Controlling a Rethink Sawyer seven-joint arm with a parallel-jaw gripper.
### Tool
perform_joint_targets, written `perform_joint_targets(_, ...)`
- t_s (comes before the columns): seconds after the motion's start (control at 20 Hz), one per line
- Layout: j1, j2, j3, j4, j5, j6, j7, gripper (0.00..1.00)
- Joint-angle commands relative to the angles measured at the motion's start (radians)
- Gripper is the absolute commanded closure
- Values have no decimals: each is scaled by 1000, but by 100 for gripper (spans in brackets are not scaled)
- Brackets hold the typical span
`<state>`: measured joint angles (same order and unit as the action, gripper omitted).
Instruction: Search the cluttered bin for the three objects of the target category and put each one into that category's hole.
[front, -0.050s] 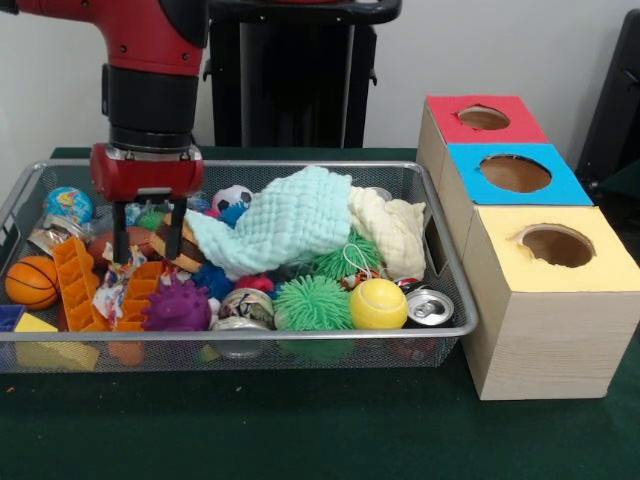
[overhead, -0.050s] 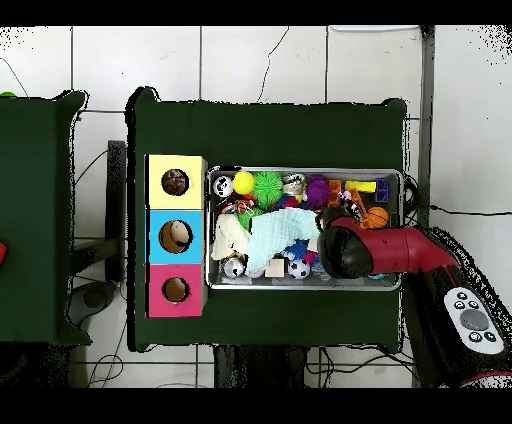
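Front view: the gripper (front, -0.050s: 147, 232) is lowered into the left part of the wire mesh bin (front, -0.050s: 300, 341), its two fingers (front, -0.050s: 120, 235) spread apart and grasping nothing, above orange plastic pieces (front, -0.050s: 78, 285) and a brown striped object (front, -0.050s: 178, 245). A light green cloth (front, -0.050s: 285, 220) and a cream cloth (front, -0.050s: 393, 232) are draped over the middle of the clutter. A yellow tennis ball (front, -0.050s: 378, 304), a green spiky ball (front, -0.050s: 312, 303), a purple spiky ball (front, -0.050s: 177, 308) and a small basketball (front, -0.050s: 31, 281) are seen near the front rim. Beside the bin, on the green surface (front, -0.050s: 300, 425), three boxes are lined up, each with a hole: red (front, -0.050s: 484, 118), blue (front, -0.050s: 515, 173) and yellow (front, -0.050s: 557, 245).
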<state>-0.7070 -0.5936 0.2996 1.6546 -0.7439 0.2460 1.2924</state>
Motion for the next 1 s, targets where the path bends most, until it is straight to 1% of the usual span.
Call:
perform_joint_targets(0.05,-35,104,65,92,-27,69,-21,0)
perform_joint_targets(0.3,-59,153,47,73,-54,26,-11,0)
perform_joint_targets(0.4,-62,153,41,70,-67,27,-23,0)
perform_joint_targets(0.75,-102,138,70,66,-68,67,-81,0)
perform_joint_targets(1.0,-137,132,111,40,-68,121,-154,0)
